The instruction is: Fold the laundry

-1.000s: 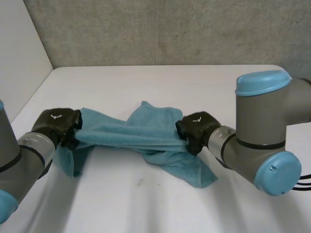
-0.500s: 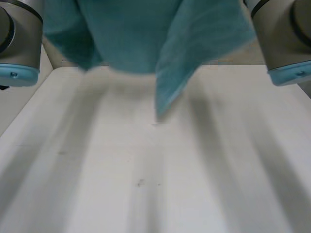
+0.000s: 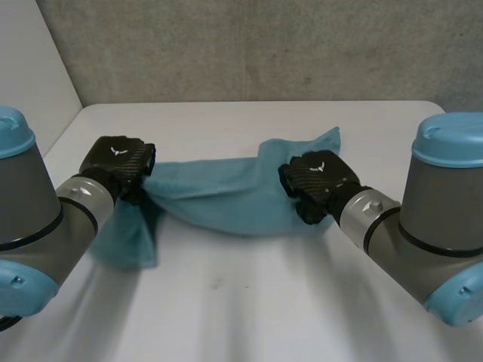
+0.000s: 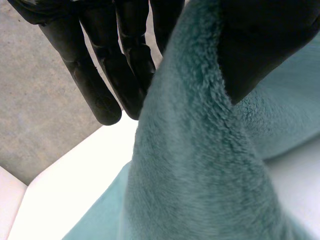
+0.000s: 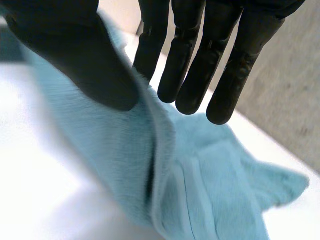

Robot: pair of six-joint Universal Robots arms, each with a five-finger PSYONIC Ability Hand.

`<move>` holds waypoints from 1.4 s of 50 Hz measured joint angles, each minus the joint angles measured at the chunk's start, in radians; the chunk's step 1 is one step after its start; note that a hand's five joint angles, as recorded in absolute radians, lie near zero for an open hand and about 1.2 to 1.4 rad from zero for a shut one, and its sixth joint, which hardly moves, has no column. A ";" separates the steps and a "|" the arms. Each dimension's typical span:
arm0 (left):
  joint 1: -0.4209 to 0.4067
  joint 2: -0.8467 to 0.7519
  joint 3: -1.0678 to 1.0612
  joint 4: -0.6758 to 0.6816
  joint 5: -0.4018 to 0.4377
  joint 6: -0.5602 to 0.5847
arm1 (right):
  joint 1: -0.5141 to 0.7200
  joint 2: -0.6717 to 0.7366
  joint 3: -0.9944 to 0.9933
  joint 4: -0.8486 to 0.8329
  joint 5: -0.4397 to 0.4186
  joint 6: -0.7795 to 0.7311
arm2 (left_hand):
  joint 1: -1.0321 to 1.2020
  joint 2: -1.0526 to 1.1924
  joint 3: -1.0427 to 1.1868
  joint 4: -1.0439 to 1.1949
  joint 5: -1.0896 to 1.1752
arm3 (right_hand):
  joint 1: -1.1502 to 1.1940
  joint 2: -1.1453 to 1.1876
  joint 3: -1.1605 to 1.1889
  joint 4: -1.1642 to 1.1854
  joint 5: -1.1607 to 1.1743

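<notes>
Plush teal towel, slack band between robot hands

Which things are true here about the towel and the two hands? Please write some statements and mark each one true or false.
1. The towel is teal. True.
2. The left hand pinches one end of the towel. True.
3. The right hand holds nothing. False: it pinches the towel's other end between thumb and fingers.
4. The towel lies as a neat folded square. False: it stretches between the two hands and sags in the middle.
5. The table is white. True.
</notes>
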 measured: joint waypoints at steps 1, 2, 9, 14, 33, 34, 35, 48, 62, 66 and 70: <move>-0.001 0.005 -0.002 -0.004 0.000 0.001 | -0.005 0.008 -0.003 0.005 0.001 0.002 | 0.000 0.000 0.000 0.000 0.000 | -0.067 -0.070 -0.078 -0.080 -0.071; -0.002 0.008 -0.002 -0.005 -0.001 0.002 | -0.012 0.017 -0.008 0.009 0.002 0.007 | 0.000 0.000 0.000 0.000 0.000 | -0.129 -0.159 -0.167 -0.169 -0.154; -0.021 0.060 0.068 -0.034 -0.002 0.006 | -0.102 0.028 -0.041 0.018 -0.004 0.166 | 0.000 0.000 0.000 0.000 0.000 | -0.702 -0.836 -0.857 -0.859 -0.854; -0.045 0.088 0.147 -0.075 -0.003 0.006 | -0.164 -0.007 -0.026 0.016 -0.019 0.324 | 0.000 0.000 0.000 0.000 0.000 | -0.753 -0.905 -0.922 -0.908 -0.890; -0.070 0.186 0.294 -0.155 0.000 0.006 | -0.279 0.032 0.050 0.012 -0.282 0.454 | 0.000 0.000 0.000 0.000 0.000 | -0.753 -0.905 -0.922 -0.908 -0.890; -0.070 0.188 0.296 -0.155 0.000 0.006 | -0.278 0.044 0.051 0.010 -0.288 0.453 | 0.000 0.000 0.000 0.000 0.000 | -0.753 -0.905 -0.922 -0.908 -0.890; -0.070 0.190 0.299 -0.155 0.000 0.006 | -0.277 0.058 0.050 0.007 -0.292 0.453 | 0.000 0.000 0.000 0.000 0.000 | -0.753 -0.905 -0.922 -0.908 -0.890; -0.094 0.205 0.353 -0.156 -0.004 0.004 | -0.147 0.234 0.015 -0.142 -0.232 0.457 | 0.000 0.001 0.000 0.000 0.000 | -0.753 -0.905 -0.922 -0.908 -0.890; -0.144 0.258 0.348 -0.156 -0.008 -0.003 | 0.048 0.301 -0.049 -0.288 -0.065 0.456 | 0.000 0.001 0.002 0.000 0.000 | -0.667 -0.797 -0.807 -0.810 -0.802; -0.148 0.266 0.345 -0.154 -0.010 -0.004 | 0.082 0.342 -0.096 -0.294 -0.033 0.452 | 0.000 0.001 0.002 0.000 0.000 | -0.230 -0.273 -0.294 -0.316 -0.338; -0.142 0.265 0.340 -0.152 -0.018 -0.004 | 0.092 0.364 -0.141 -0.294 0.018 0.448 | 0.000 0.001 0.002 0.000 0.000 | -0.044 0.025 0.022 0.028 -0.037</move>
